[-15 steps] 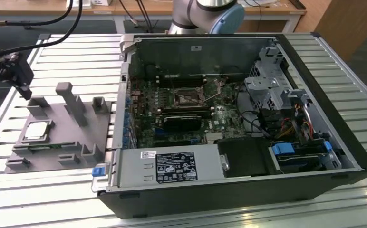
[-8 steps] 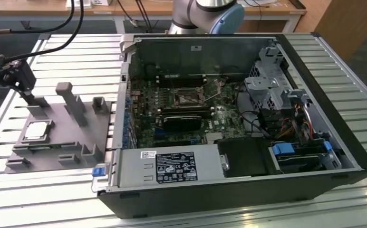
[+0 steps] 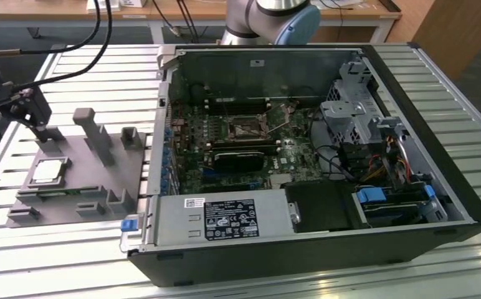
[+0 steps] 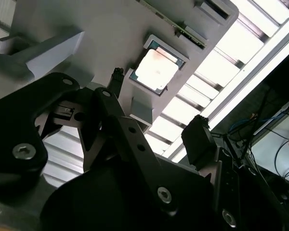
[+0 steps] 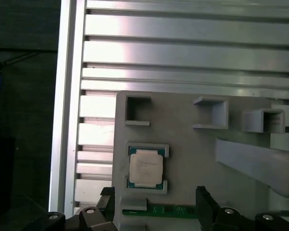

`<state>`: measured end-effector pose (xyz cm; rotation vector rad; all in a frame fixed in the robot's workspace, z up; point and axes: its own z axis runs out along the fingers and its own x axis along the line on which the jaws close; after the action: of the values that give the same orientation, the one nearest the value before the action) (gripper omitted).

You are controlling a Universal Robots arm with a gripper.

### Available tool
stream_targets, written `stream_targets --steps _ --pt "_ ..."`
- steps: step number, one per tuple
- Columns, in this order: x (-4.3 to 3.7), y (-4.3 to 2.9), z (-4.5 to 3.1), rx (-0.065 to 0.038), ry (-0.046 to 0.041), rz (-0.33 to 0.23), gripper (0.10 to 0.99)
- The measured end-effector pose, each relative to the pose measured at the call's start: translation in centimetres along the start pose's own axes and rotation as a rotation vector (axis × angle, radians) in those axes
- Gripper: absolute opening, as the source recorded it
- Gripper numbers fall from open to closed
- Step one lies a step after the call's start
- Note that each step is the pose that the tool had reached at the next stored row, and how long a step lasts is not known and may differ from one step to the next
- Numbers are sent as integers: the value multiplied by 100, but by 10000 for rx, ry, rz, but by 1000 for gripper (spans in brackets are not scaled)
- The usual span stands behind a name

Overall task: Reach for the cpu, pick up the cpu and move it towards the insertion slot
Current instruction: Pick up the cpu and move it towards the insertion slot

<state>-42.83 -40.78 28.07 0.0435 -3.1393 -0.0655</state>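
**Reach stage, nothing gripped yet**

The cpu point(image 5: 146, 167), a small flat square chip with a silvery metal top and green rim, lies seated in a square pocket of the grey plastic fixture tray point(image 5: 192, 159) on the slatted aluminium bench point(image 3: 83, 62). In the first wrist view the black two-fingered hand point(image 5: 154, 199) hovers near it, spread wide and empty. The insertion slot point(image 3: 247, 129), a shiny-framed square socket, sits well apart inside the open black computer case point(image 3: 307, 261). I judge the reach is in hand; gripping calls for squaring the fingers to the chip's opposite edges.
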Motion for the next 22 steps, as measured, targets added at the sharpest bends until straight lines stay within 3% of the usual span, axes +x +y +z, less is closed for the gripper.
stream_targets --steps 22 --pt "5 -56 399 -4 -1 1 761"
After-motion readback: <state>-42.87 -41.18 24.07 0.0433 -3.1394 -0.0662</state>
